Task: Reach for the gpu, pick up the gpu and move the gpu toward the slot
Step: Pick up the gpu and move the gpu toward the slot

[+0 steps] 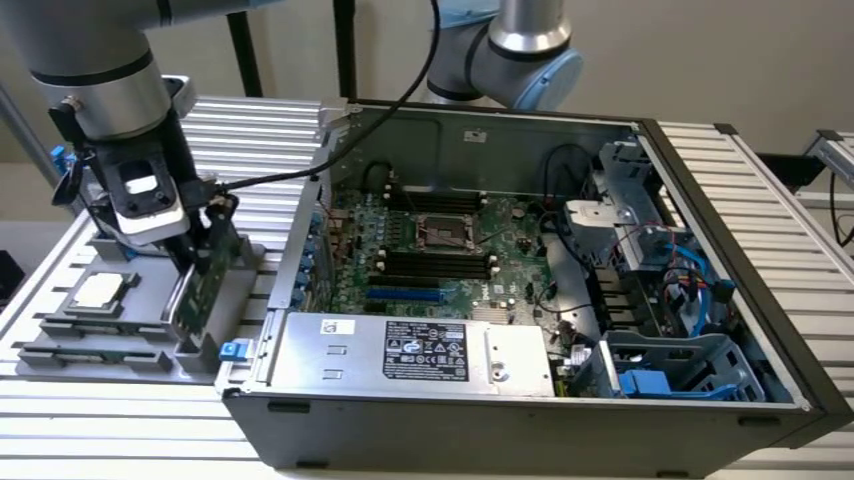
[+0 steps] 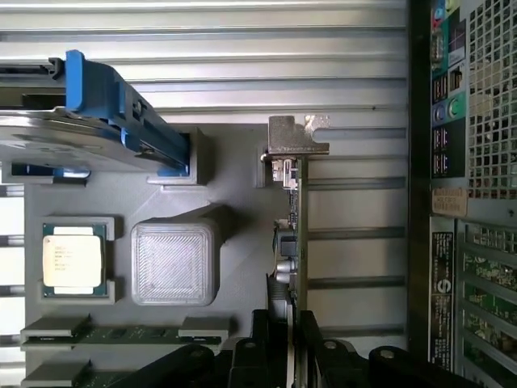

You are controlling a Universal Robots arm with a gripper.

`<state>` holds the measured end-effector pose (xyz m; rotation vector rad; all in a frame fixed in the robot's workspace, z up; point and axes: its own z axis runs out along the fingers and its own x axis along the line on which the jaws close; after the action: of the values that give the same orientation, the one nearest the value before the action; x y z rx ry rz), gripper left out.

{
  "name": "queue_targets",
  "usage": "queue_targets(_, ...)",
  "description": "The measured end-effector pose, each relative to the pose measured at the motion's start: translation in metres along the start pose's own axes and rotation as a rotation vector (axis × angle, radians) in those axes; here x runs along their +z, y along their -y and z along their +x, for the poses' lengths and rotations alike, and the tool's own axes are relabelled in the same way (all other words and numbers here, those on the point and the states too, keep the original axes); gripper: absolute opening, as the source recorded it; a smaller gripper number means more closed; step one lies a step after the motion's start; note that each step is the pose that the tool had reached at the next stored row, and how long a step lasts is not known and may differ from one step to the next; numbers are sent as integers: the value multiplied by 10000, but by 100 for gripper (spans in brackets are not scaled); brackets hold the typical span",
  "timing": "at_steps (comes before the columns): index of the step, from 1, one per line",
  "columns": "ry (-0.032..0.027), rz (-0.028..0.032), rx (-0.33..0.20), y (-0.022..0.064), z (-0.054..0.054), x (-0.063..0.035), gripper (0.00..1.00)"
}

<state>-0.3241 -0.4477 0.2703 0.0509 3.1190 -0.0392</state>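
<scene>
The gpu [image 1: 200, 290] [image 2: 296, 218] stands on edge in the gray tray [image 1: 80, 355] just outside the computer case [image 1: 534, 440], its silver bracket at the end away from the claw [image 1: 200, 235] [image 2: 291, 339]. The claw's fingers press on both faces of the card, so the reach looks done and the grasp made. The card has not yet left the tray, and the carry into the case to the motherboard [image 1: 454, 250] remains.

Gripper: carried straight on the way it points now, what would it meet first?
The gpu, standing on edge in the gray holder directly under the gripper; contact is unclear.
</scene>
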Motion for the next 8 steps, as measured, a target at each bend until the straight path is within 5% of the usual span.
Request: queue_targets(8,-175,3,-5,9,-67,-335,26)
